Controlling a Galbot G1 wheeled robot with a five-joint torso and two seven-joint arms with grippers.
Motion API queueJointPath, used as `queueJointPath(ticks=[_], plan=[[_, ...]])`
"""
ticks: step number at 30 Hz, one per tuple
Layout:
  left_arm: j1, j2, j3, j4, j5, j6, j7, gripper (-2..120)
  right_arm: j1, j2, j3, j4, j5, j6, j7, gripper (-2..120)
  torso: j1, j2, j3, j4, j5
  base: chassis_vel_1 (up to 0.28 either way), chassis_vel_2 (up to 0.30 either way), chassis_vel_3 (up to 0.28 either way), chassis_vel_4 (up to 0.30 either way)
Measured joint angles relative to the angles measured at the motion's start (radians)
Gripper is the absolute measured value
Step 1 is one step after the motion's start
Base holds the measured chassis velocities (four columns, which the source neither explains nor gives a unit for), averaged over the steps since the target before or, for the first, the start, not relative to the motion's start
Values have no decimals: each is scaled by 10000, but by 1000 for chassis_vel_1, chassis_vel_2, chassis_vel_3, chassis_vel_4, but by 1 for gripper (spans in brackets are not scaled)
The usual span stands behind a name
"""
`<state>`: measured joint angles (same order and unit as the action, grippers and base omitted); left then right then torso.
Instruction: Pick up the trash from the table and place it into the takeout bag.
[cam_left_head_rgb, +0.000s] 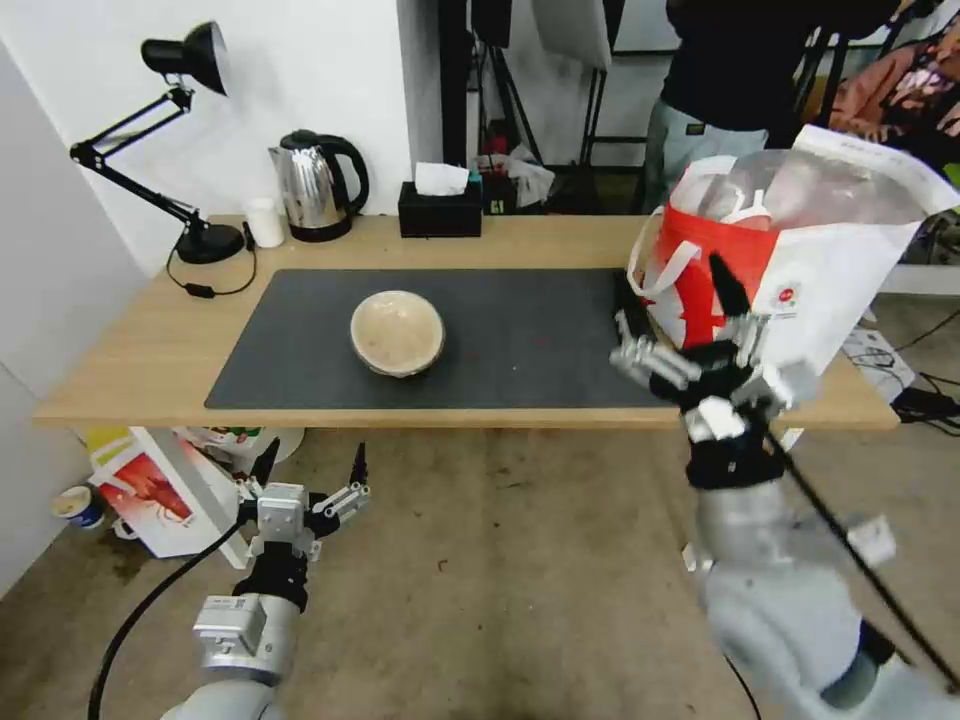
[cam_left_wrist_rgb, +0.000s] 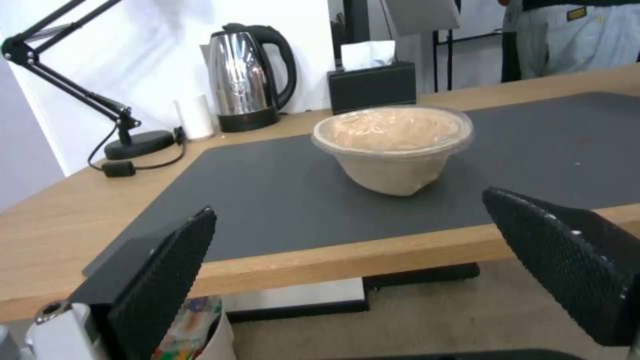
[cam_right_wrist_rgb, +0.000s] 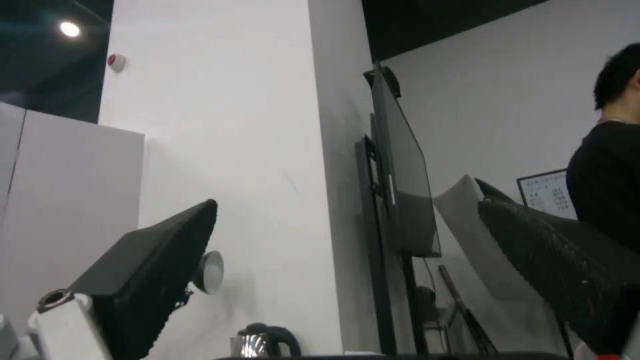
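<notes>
Near: concrete floor; left end effector (cam_left_head_rgb: 311, 465) held in front of the table (cam_left_head_rgb: 120, 370) edge, just above its height, fingers spread, empty. Right end effector (cam_left_head_rgb: 680, 300) raised at the table's right end, just before the takeout bag (cam_left_head_rgb: 850, 270), fingers apart, holding nothing.

Mid: dark mat (cam_left_head_rgb: 540, 340) carries the beige paper bowl (cam_left_head_rgb: 397, 332), centre-left. Left wrist view shows a clear film over the bowl (cam_left_wrist_rgb: 393, 147).

Far: kettle (cam_left_head_rgb: 315, 185), tissue box (cam_left_head_rgb: 440, 208), desk lamp (cam_left_head_rgb: 170, 140) along the white wall. Right wrist view looks up at wall and mounted screen (cam_right_wrist_rgb: 400, 170).
</notes>
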<state>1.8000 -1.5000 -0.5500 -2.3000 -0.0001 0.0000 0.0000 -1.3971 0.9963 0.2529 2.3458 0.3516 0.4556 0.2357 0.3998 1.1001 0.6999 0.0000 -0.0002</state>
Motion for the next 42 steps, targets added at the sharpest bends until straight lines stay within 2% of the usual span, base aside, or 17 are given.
queueJointPath(ticks=[4,11,14,32,42], plan=[[0,0,0,0,0,0,0,100,-484,212,-186,-30,-537,122,129,100,2,-1,0,1,0,0,0,0,0],[0,0,1,0,0,0,0,100,-1548,313,-511,-391,-1730,357,1393,100,1,-1,0,-2,3,0,0,0,0],[0,0,1,0,0,0,0,100,-2061,24,-585,-668,-2301,508,1909,100,3,-1,1,-1,4,0,0,0,0],[0,0,0,0,0,0,0,100,-2967,-874,-592,-783,-2331,-75,2906,100,1,-1,1,0,1,0,0,0,0],[0,0,0,0,0,0,0,100,-3148,-825,-994,-1041,-2413,-634,3270,100,2,-1,1,-1,2,0,0,0,0]])
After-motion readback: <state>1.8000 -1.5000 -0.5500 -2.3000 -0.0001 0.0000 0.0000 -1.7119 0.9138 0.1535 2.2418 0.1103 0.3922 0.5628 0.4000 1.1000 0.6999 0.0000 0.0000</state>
